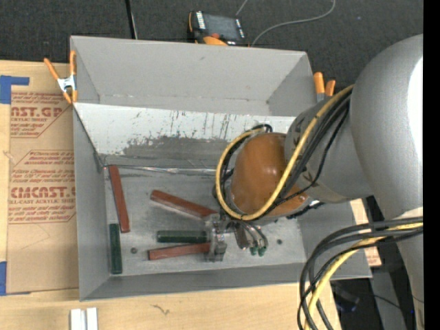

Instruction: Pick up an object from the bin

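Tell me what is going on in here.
A robot arm reaches into the grey metal bin from the right. Its gripper is down near the bin floor, at the right ends of a dark green stick and a red-brown stick that lie side by side towards the front. A slanted red-brown stick lies just behind them, and two more sticks lie along the left wall. Nothing looks lifted yet; whether the gripper has hold of anything I cannot tell.

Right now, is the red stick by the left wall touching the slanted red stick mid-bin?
Apart. The camera view shows bare floor between the left stick and the slanted stick.
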